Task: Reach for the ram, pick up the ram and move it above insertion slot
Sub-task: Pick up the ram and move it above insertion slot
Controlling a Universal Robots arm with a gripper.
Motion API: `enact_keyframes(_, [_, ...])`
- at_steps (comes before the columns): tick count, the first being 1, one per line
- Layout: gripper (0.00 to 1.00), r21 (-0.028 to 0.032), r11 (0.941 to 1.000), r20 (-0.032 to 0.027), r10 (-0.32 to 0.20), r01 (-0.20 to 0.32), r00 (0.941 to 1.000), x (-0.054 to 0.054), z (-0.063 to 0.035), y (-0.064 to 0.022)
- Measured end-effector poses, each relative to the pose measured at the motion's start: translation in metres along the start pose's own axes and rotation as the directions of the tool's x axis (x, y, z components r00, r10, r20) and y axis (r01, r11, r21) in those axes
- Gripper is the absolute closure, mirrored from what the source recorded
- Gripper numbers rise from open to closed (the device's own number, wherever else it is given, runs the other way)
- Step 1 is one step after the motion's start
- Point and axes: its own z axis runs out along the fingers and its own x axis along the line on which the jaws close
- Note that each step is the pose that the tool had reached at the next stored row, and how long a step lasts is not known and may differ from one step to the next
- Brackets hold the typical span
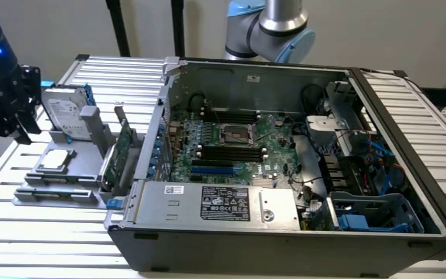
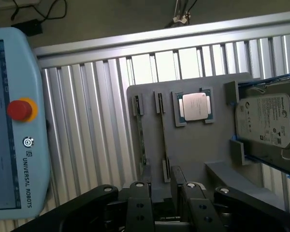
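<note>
Gripper [image 2: 162, 187]: jaws stand apart, and the grey fixture [image 1: 56, 195] shows through the gap. They are clamped on nothing.

Exterior view: gripper hangs at about 10 o'clock of the fixture, clear of the ram.

Ram [image 1: 109, 168] stands on its long edge in a fixture slot on the fixture's 6 o'clock side. It is just beside the taller green expansion card [image 1: 125, 139].

Fixture also carries a hard drive [image 1: 67, 113] toward 12 o'clock and a processor chip [image 1: 56, 158] near its middle.

Open computer case [image 1: 207, 247] sits at 3 o'clock of the fixture.

Insertion slot [image 1: 231, 153] is one of the parallel black sockets on the green motherboard [image 1: 273, 136], well apart from the ram.

Wrist view: two boards stand edge-on in the fixture. Cannot tell which is the ram. A teach pendant [image 2: 14, 121] lies on the slatted table [image 2: 87, 121].
</note>
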Motion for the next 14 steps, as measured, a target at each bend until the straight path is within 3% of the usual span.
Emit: enact_keyframes(14, [0.69,-0.0001,1.0,-0.0001,0.0,0.0,1.0,0.008,0.0256,-0.0006])
